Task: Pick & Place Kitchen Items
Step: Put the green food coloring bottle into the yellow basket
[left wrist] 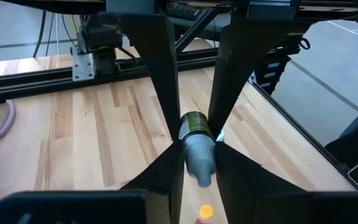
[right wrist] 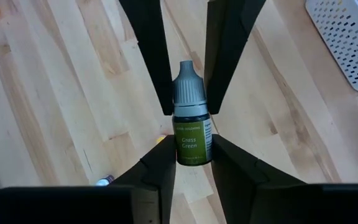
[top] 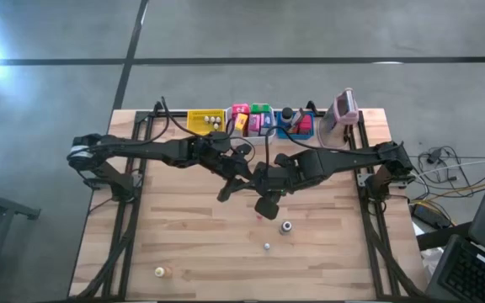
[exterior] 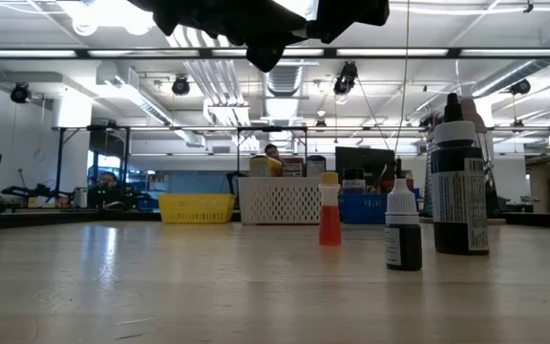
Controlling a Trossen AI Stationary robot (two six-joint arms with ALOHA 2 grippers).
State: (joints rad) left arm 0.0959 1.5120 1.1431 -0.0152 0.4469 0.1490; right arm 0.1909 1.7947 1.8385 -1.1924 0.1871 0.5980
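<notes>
Bottles stand near on the bench [top: 183,244]: a small dark one [exterior: 403,227], a larger one [exterior: 458,182], a red one [exterior: 329,211]. Farther, mid-bench and lifted, both grippers' fingers pinch the grass-green dropper bottle [right wrist: 189,118]: right gripper [right wrist: 190,140], left gripper [left wrist: 196,155]. Bins [top: 205,121] line the far edge.

Grey concrete floor [top: 310,29] — bright ceiling lights [exterior: 113,11].

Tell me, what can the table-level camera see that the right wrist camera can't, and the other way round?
Only the low view shows the tall dark bottle, plus the yellow bin behind. Only the right wrist view shows the right gripper pinching a bottle labelled Grass Green. Both show the wooden table and the white perforated bin.
</notes>
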